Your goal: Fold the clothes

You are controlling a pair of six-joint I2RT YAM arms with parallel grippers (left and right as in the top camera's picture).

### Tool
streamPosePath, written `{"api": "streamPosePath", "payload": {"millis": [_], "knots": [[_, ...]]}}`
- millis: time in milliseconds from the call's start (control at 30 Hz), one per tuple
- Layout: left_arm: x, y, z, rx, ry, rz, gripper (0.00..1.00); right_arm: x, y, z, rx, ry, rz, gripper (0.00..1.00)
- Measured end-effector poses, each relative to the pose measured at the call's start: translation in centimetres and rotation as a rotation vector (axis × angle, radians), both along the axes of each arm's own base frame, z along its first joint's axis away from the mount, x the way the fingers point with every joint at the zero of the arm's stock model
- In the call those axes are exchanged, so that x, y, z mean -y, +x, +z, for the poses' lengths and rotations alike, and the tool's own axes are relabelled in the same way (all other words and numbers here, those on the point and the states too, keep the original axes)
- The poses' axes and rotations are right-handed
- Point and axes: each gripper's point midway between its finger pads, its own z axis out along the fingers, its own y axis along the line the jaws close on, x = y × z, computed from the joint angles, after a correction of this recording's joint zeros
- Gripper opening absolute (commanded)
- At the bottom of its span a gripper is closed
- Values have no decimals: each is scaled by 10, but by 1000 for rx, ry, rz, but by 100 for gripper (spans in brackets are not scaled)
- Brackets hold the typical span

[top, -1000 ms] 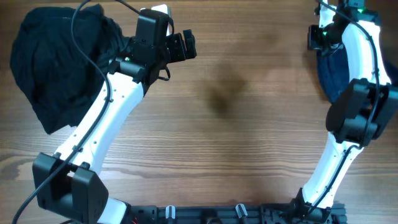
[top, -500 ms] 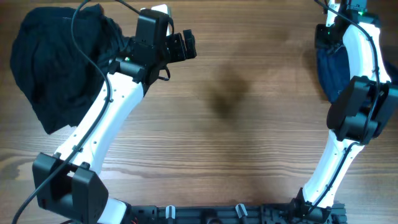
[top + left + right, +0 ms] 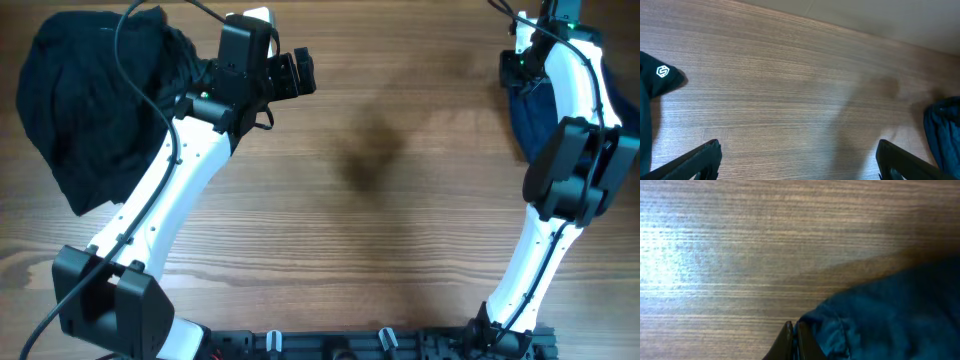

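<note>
- Overhead view: the wooden table (image 3: 400,230) carries two garments, well apart. The black garment heap (image 3: 85,105) fills the far left corner. The navy shorts (image 3: 528,120) lie crumpled at the far right edge, partly under the right arm (image 3: 570,180).
- Overhead view: the left gripper (image 3: 303,75) hovers just right of the black heap and points toward the middle of the table. How wide its jaws stand is not legible from above.
- Left wrist view: this settles it. The two fingers (image 3: 702,157) sit at opposite lower corners of the frame, spread fully, with only bare wood between them; nothing is held.
- Left wrist view: it also shows a white logo (image 3: 662,71) on a fold of the black garment at the left edge, which is too small to see from above. A dark blue lobe of the shorts appears at the right edge.
- Right wrist view: the right gripper (image 3: 794,339) has its jaws pressed together into a single dark wedge. A rounded hem of the shorts lies against the wedge's right side.
- Right wrist view: whether any cloth is nipped between the tips cannot be told. From above, this gripper is largely hidden behind its own arm.
</note>
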Motion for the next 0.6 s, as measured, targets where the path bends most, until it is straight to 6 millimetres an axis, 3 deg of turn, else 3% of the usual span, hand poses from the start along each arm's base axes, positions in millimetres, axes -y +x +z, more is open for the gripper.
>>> {"api": "streamPosePath", "payload": {"millis": [433,600], "knots": [[0,0,0,0,0,0,99,7,3,3,15,-29,-29,4],[0,0,0,1,-1,0,98,2,-4,23,-16,1,-43,4]]}}
